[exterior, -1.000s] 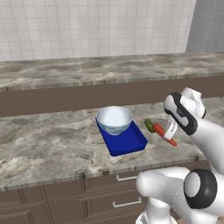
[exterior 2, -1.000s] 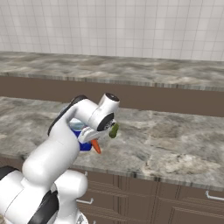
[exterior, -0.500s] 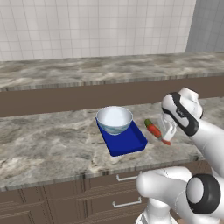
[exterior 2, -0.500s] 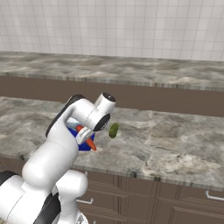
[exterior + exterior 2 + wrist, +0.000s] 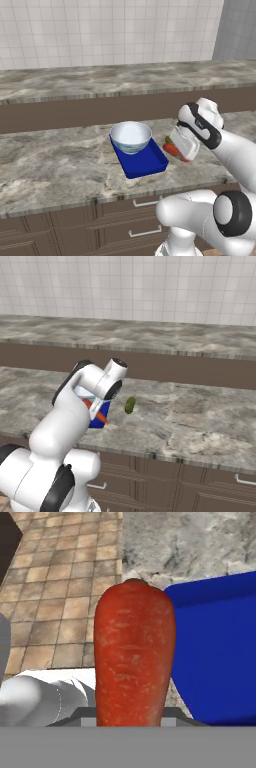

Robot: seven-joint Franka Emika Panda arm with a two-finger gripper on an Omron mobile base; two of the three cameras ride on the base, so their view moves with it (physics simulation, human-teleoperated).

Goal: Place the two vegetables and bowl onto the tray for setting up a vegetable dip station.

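- Gripper (image 5: 184, 152) clamped on carrot (image 5: 134, 657), held just beside tray (image 5: 145, 162).
- Bowl (image 5: 130, 136) sits in tray.
- Cucumber (image 5: 130, 404) lies on counter (image 5: 200, 416).

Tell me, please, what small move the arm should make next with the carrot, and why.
Probably carry it sideways over the tray before releasing: the hand holds the carrot beside the tray's rim, not over it, and the bowl fills the far end, so the near end suits.

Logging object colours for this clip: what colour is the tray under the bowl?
Bright blue. The tray shows best in the left base view, with the bowl on it.
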